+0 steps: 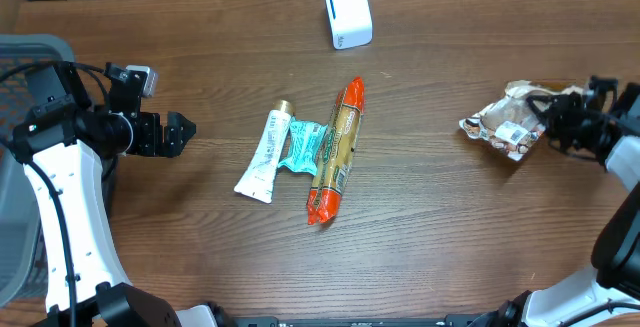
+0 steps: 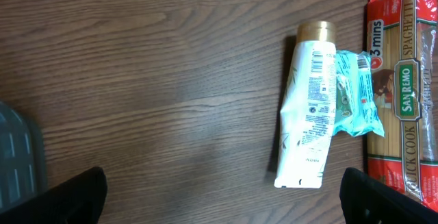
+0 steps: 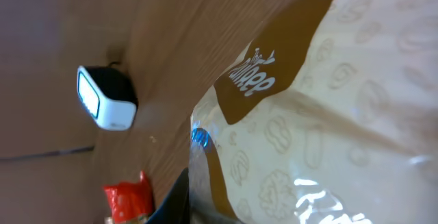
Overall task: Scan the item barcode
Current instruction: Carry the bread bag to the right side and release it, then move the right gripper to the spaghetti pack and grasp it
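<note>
Brown wood-grain tabletop (image 1: 450, 237) under both arms. At top centre, white barcode scanner (image 1: 348, 13). Mid-frame, three items side by side: white tube (image 1: 262, 157) with gold cap, teal sachet (image 1: 300, 147) touching it, long spaghetti pack (image 1: 336, 152) lying diagonally just to the right. Near right edge, crumpled cream-and-brown snack bag (image 1: 503, 124), well apart from scanner, pinched at its right side by right gripper (image 1: 548, 119), closed on it. At left, left gripper (image 1: 178, 133) spread wide, holding nothing, pointing toward tube. Grey basket (image 1: 25, 52) at far left edge.
</note>
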You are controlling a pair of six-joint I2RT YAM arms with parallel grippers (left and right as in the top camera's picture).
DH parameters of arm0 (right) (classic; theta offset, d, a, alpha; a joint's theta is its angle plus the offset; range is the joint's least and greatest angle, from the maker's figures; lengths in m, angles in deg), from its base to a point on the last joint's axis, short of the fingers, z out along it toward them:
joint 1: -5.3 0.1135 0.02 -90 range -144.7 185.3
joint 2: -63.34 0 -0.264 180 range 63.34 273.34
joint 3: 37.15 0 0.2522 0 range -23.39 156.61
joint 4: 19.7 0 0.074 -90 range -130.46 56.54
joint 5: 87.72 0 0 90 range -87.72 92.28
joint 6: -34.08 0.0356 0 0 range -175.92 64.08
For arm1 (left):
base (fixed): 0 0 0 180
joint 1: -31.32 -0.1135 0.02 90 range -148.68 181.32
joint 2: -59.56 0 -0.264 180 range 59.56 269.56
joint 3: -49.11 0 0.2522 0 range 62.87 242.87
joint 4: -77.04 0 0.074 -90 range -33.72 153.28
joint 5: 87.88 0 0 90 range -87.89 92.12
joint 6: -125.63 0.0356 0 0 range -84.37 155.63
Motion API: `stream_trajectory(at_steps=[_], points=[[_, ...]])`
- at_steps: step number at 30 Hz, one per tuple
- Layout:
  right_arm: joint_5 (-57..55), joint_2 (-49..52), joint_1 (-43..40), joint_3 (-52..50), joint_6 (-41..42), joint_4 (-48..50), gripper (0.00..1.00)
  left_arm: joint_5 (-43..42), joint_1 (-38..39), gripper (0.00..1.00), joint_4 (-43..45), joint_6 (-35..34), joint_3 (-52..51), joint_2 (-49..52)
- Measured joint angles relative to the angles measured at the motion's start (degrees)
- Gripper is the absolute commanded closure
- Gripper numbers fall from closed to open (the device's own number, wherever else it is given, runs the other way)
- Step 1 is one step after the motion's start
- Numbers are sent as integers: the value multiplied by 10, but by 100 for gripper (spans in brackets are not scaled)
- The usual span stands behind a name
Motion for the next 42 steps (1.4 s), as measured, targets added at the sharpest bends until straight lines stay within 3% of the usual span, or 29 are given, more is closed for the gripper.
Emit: stream_trajectory(at_steps=[2,4,6,8,9,17,27,30,36,42], points=[[-2,0,-2,-11,11,-2,64,0,0,0,0,0,0,0],[-3,0,-2,-13,19,-15,62,0,0,0,0,0,0,0],[-1,0,-2,-13,24,-22,51,0,0,0,0,0,0,0],[9,0,-2,-13,32,-23,12,0,0,0,0,0,0,0],[14,0,-2,-13,33,-23,0,0,0,0,0,0,0,0],[15,-56,-2,-12,34,-90,0,0,0,0,0,0,0,0],[-157,-243,23,78,-14,-308,0,0,0,1,0,0,0,0],[-162,-279,83,114,-30,-318,0,0,0,0,0,0,0,0],[-75,-277,194,116,-38,-228,0,0,0,0,0,0,0,0],[-144,-231,359,116,-1,-210,0,0,0,1,0,0,0,0]])
